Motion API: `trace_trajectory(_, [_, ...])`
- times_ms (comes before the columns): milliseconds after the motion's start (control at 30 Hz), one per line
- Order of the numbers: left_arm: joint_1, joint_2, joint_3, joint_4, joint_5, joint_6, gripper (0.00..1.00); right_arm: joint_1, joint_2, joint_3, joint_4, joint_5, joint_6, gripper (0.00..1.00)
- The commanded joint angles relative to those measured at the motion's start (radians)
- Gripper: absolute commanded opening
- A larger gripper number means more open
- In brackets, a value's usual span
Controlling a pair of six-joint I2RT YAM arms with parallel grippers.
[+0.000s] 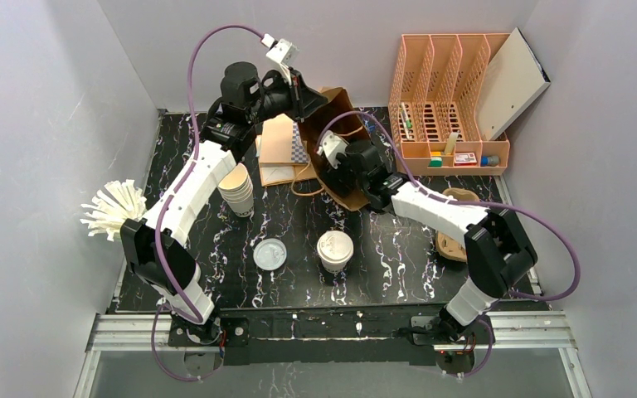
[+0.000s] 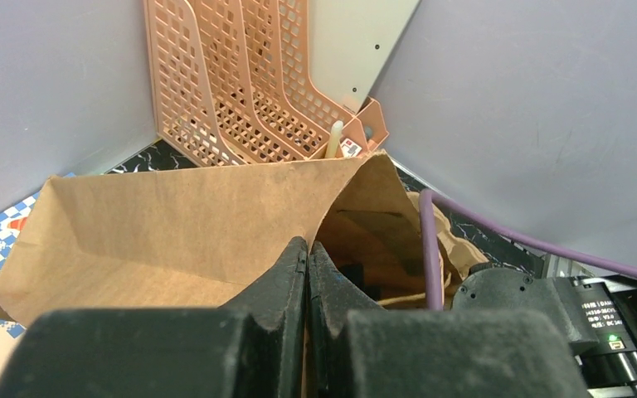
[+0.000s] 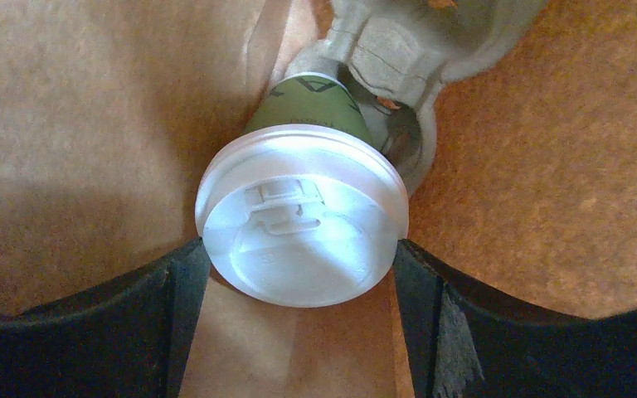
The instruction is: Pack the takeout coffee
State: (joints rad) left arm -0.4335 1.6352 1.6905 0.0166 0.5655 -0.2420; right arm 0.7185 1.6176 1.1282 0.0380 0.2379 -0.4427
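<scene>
1. Plainly, the right gripper (image 3: pixel 300 269) is inside the brown paper bag (image 2: pixel 174 224). Its jaws are set wide and press against either side of the white sip lid (image 3: pixel 301 220) of the green-sided cup (image 3: pixel 311 99), so it looks clamped on that cup by the lid's rim.
2. The cup's base reaches deep into the bag, against a grey pulp carrier (image 3: pixel 398 41). Whether it is seated in a pocket cannot be told.
3. The left gripper (image 2: pixel 307 249) has its jaws together, pinching the bag's upper edge and holding the mouth open at the far middle of the table (image 1: pixel 398 265).
4. The cream cup (image 1: pixel 334 250), lidded, stands on the table near the middle, well apart from the bag, with neither gripper on it.
5. As a judgement on handling, paper cups are light and their walls crush easily. The plastic lid is slick and may pop off if it alone takes the load. A hold just under the lid's rim, where the rolled lip stiffens the wall, seems safer. The cup should stay upright in case it holds liquid.
</scene>
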Motion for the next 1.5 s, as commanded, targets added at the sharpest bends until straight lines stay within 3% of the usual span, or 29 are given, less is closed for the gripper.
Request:
trace_trajectory(0, [-0.001, -0.040, 0.025, -0.011, 0.043, 0.031, 0.00, -0.034, -0.012, 0.068, -0.021, 0.038, 0.101, 0.12])
trace_trajectory(467, [-0.001, -0.073, -0.003, -0.090, 0.134, 0.110, 0.00, -0.098, -0.044, 0.093, -0.035, 0.048, 0.197, 0.10])
trace_trajectory(1033, [-0.001, -0.066, -0.005, -0.103, 0.166, 0.095, 0.00, -0.095, -0.049, 0.073, 0.048, 0.070, 0.066, 0.08])
trace_trajectory(1467, [-0.001, -0.042, 0.004, -0.087, 0.168, 0.059, 0.00, -0.095, -0.021, 0.014, 0.016, 0.015, 0.105, 0.08])
